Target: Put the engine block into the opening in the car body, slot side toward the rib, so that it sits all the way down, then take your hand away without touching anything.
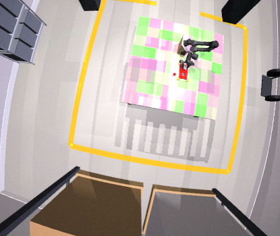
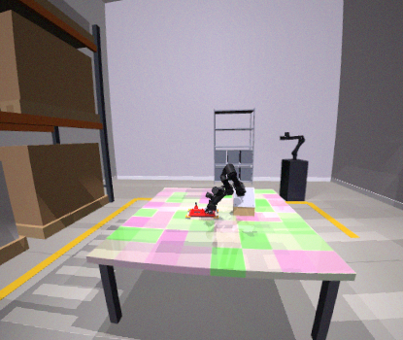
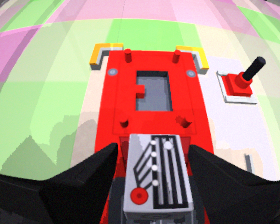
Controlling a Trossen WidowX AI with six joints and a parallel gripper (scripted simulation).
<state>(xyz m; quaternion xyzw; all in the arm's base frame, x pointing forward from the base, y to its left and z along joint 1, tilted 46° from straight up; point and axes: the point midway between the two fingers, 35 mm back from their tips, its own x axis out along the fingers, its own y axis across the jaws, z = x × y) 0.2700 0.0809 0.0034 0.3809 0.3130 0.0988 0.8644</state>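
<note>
The red car body [image 1: 183, 75] [image 2: 197, 214] [image 3: 103, 117] lies flat on the table. Its rectangular opening [image 3: 156, 100] shows grey inside and holds no block; a red rib [image 3: 140, 92] juts in from its left edge in the wrist view. The grey engine block [image 3: 163, 195], with dark slots and a red round mark on top, is over the body's near end, short of the opening. My gripper [image 1: 183, 66] [image 2: 210, 211] [image 3: 153, 149] is open around it, with a gap between the block and each finger. The block's underside is hidden, so I cannot tell what it rests on.
Yellow corner brackets [image 3: 195, 50] stand at the body's far corners. A red base with a black lever [image 3: 253, 68] stands on a white holder to the right in the wrist view. A wooden box with a pale top [image 2: 244, 211] stands beside the arm on the patchwork table [image 2: 135, 248].
</note>
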